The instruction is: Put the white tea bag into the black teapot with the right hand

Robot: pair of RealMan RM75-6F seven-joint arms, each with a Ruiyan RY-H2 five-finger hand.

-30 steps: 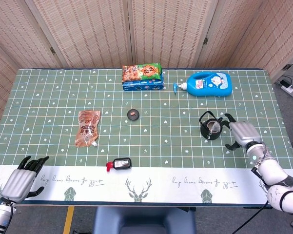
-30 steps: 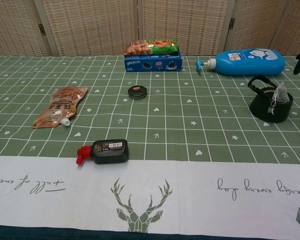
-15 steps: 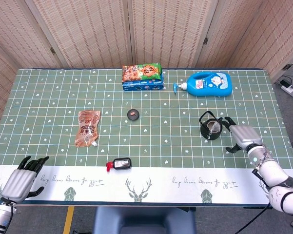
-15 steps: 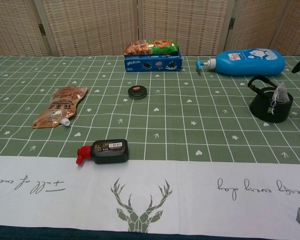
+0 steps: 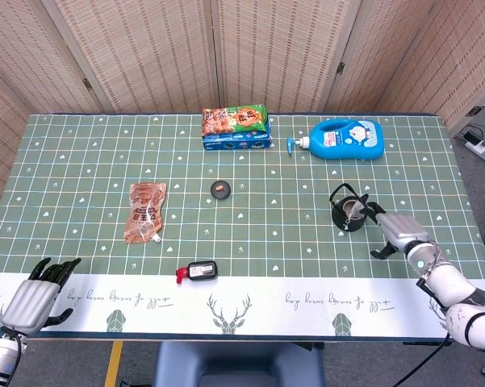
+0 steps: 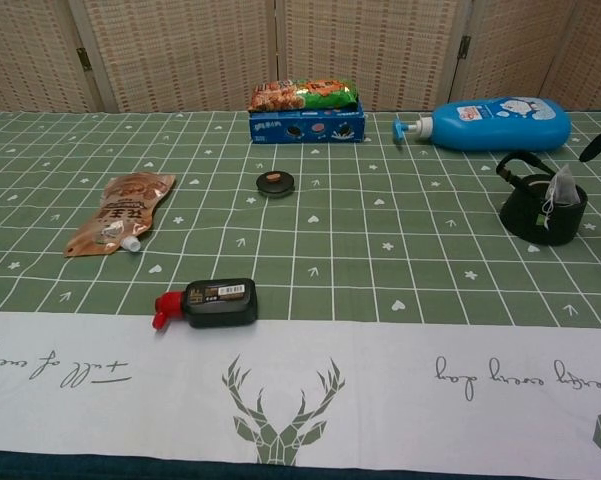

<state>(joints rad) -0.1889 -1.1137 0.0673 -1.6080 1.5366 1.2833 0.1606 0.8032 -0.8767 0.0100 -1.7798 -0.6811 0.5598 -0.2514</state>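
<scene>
Paper-light and limp, the tea bag [image 6: 562, 187] sat upright in the teapot [image 6: 542, 214], best pinched at its top, while the right hand [image 5: 395, 230] seemed spread and empty beside it.

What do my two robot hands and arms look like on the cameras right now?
Both match: the left robot hand and right robot hand have silver-grey ribbed backs with black fingers. The wrists are white and rounded, the right one carrying a small teal ring. Black cables show at both wrists.

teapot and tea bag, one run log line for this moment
white tea bag: in black teapot | right hand: beside teapot, holds nothing | left hand: idle, table edge
</scene>
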